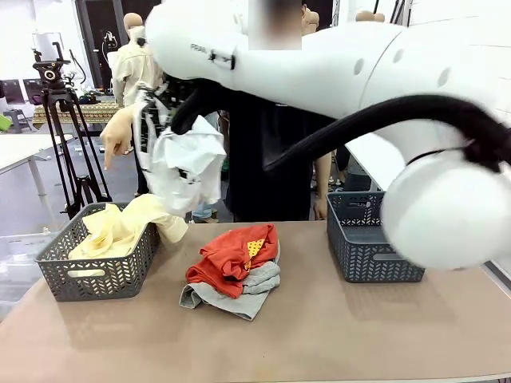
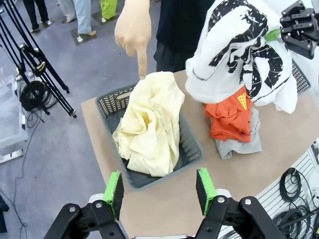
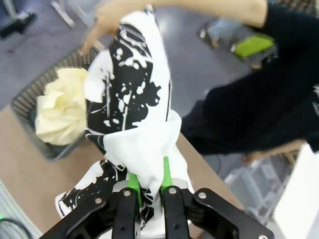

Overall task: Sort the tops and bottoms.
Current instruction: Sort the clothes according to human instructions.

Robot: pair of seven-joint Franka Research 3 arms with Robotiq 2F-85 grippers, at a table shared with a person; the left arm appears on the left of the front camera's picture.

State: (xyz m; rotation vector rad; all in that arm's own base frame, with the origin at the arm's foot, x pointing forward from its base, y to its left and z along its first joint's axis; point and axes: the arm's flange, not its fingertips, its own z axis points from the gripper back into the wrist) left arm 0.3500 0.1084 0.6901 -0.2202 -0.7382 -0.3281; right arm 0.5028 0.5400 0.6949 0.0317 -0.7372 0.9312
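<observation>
You're working in a robotics lab or test studio, not a home: a white robot arm (image 1: 319, 56) reaches over a plain brown table (image 1: 319, 335) set with grey plastic baskets (image 1: 104, 271), on a bare grey floor (image 2: 45, 149). A camera tripod (image 1: 68, 136) stands just beside it (coiled black cables (image 2: 294, 186) lie by the table's edge), and another white table (image 1: 20, 148) sits farther back.

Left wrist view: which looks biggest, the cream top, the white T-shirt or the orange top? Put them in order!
1 and 2: white T-shirt biggest, then cream top; the T-shirt hangs lifted, maybe nearer the camera.
3: orange top, smallest, partly hidden behind the T-shirt.
</observation>
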